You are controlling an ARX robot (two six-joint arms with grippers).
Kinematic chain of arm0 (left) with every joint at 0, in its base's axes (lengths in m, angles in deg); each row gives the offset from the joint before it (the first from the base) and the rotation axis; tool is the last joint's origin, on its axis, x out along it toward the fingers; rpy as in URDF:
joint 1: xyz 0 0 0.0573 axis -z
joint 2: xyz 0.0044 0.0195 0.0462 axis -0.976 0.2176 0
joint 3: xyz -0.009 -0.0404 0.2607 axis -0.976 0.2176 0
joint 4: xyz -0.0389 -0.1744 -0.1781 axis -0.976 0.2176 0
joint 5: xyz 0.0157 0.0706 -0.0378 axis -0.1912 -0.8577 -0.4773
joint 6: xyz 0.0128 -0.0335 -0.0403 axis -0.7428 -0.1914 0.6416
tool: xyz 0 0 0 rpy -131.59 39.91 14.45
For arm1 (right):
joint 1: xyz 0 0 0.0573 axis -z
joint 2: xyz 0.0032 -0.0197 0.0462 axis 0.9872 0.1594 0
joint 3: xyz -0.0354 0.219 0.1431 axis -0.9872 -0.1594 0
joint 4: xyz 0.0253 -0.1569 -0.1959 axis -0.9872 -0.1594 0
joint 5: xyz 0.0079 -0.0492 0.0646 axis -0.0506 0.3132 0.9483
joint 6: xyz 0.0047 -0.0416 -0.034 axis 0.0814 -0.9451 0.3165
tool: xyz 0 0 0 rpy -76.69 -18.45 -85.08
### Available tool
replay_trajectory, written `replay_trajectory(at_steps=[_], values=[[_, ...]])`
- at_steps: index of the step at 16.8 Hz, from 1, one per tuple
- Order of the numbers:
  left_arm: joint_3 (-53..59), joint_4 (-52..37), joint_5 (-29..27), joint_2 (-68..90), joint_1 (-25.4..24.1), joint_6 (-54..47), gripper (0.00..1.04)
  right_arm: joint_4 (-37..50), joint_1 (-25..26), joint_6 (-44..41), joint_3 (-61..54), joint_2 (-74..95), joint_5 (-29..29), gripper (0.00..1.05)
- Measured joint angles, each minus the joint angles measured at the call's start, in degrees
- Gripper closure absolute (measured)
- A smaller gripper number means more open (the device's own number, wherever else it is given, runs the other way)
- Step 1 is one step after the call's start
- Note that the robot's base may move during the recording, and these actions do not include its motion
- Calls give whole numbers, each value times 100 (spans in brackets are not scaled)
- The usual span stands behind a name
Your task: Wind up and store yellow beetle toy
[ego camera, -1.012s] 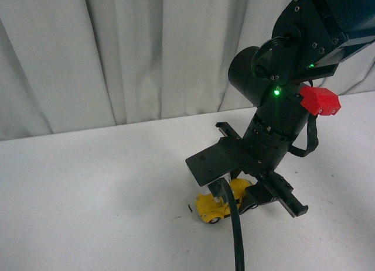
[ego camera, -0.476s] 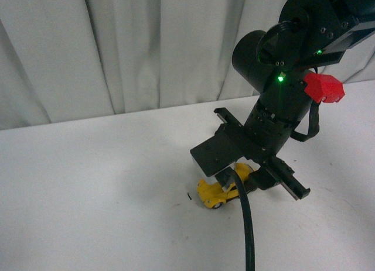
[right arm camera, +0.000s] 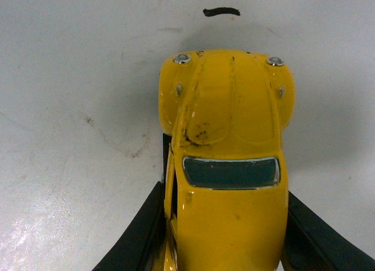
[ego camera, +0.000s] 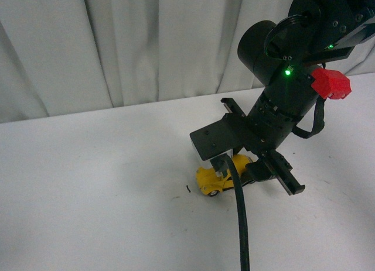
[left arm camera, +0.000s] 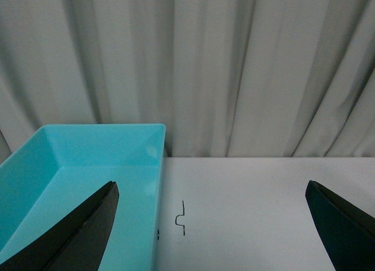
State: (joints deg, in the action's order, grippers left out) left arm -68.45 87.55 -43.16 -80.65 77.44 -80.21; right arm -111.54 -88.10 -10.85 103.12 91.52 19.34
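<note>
Yellow beetle toy (right arm camera: 227,136) sits between the jaws of our right gripper (right arm camera: 225,192), wheels down on the white table (right arm camera: 70,107). Its long axis runs in line with the two black fingers (right arm camera: 140,230). Its nose, with both headlights, points out past the fingertips and away from the wrist. We see the jaws narrowed onto the car, pressing against both flanks of its rear half, while the bonnet juts free ahead of them. A small black mark (right arm camera: 221,12) lies on the table just beyond the nose. Our left gripper (left arm camera: 210,189) has its jaws spread wide with nothing between them. A turquoise bin (left arm camera: 99,129) lies beyond one of its fingers.
</note>
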Motion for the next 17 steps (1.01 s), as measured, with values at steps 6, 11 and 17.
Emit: replay_trajectory(at_steps=[6, 11, 17], values=[[0, 0, 0, 0, 0, 0, 7, 162, 125, 595, -127, -39, 133, 62], [0, 0, 2, 0, 0, 0, 7, 170, 291, 654, -199, -72, 302, 62], [0, 2, 0, 0, 0, 0, 7, 208, 533, 428, -310, -107, 439, 62]])
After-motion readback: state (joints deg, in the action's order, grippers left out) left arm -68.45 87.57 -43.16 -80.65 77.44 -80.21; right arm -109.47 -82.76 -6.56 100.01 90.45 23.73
